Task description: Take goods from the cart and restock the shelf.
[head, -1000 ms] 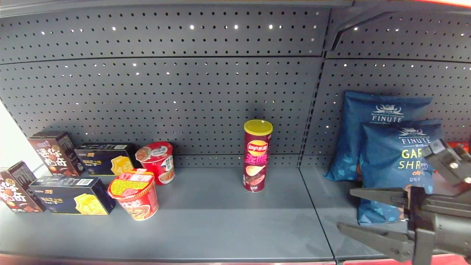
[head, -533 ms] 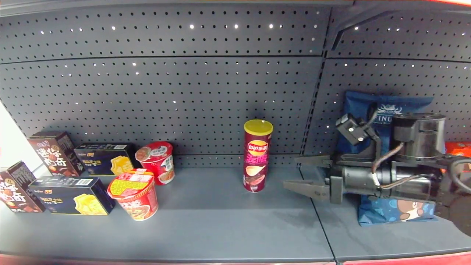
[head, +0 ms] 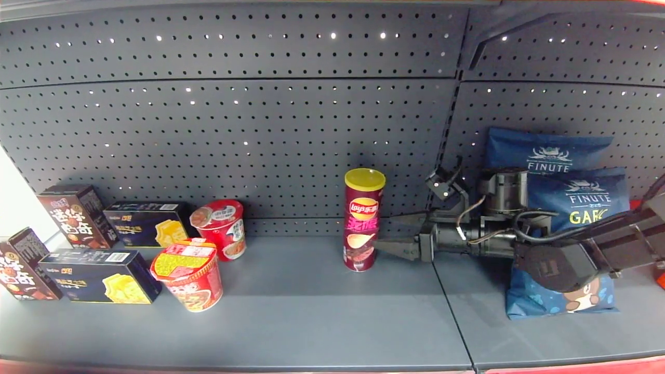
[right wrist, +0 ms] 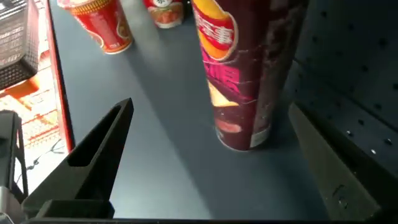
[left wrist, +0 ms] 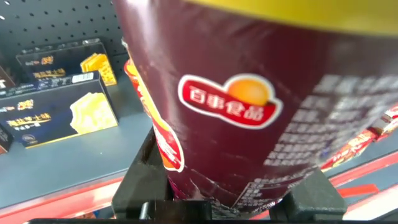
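Note:
A maroon chips can (head: 363,221) with a yellow lid stands upright on the grey shelf (head: 311,311), close to the pegboard back. My right gripper (head: 385,231) lies level just to its right, open, fingertips almost at the can's side. In the right wrist view the same can (right wrist: 249,74) stands just beyond the right gripper (right wrist: 210,107), with one finger (right wrist: 99,149) on either side of the gap. A second maroon chips can (left wrist: 249,106) sits very close in the left wrist view, and my left gripper (left wrist: 227,202) is shut on its lower body.
Two red noodle cups (head: 188,272) and several dark snack boxes (head: 101,275) stand at the shelf's left. Blue snack bags (head: 561,171) lean behind my right arm. Bare shelf lies in front of the can. A red edge strip (head: 571,368) runs along the shelf front.
My right arm has swung in from the lower right, leftward along the shelf, bringing its open gripper up beside the standing can. The can and other goods have stayed put.

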You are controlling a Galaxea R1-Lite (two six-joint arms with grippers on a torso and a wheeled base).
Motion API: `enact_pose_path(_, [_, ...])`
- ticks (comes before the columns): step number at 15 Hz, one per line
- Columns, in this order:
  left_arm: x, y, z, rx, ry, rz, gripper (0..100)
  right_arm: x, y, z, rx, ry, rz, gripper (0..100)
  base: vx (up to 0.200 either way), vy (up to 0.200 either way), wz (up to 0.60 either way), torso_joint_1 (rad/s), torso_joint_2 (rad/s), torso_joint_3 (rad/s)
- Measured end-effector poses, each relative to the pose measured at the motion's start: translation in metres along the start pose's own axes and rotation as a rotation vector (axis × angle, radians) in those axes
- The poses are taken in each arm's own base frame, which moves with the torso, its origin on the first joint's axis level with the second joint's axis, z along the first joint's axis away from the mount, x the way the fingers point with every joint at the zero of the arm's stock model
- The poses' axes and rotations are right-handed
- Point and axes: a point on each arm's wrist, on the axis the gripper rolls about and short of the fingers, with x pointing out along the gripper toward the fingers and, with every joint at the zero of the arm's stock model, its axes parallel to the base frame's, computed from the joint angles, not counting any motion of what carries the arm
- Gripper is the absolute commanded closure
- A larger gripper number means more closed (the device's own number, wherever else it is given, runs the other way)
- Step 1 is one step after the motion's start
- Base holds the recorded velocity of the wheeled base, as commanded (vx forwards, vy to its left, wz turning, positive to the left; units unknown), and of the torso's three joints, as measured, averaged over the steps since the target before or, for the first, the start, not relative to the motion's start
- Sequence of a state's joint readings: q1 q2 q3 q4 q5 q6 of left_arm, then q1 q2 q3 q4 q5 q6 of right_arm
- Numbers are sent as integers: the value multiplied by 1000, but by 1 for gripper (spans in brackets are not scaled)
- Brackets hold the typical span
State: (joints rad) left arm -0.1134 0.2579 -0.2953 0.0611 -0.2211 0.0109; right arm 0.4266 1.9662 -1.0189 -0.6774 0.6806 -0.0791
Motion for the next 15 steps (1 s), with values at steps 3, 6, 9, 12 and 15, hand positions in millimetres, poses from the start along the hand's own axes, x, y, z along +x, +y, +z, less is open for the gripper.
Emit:
enact_pose_path(3, [1,0,-2,-2,9,1,100,14,-22,-8,-14,-20,53,0,0,0,0,0,0,0])
enact_pose_path(6, [0,0,-3,-9,8,4,100,26,-34,-18,-5,-12,73,0,0,0,0,0,0,0])
enact_pose_path(9, [-1,0,-4,-9,4,5,100,38,-44,-26,-7,-16,80,0,0,0,0,0,0,0])
enact_pose_path(12, [0,0,-5,-9,7,7,100,48,-50,-32,-7,-16,101,0,0,0,0,0,0,0])
enact_pose_path(15, [0,0,-6,-10,9,11,100,57,-52,-39,-10,-19,110,0,0,0,0,0,0,0])
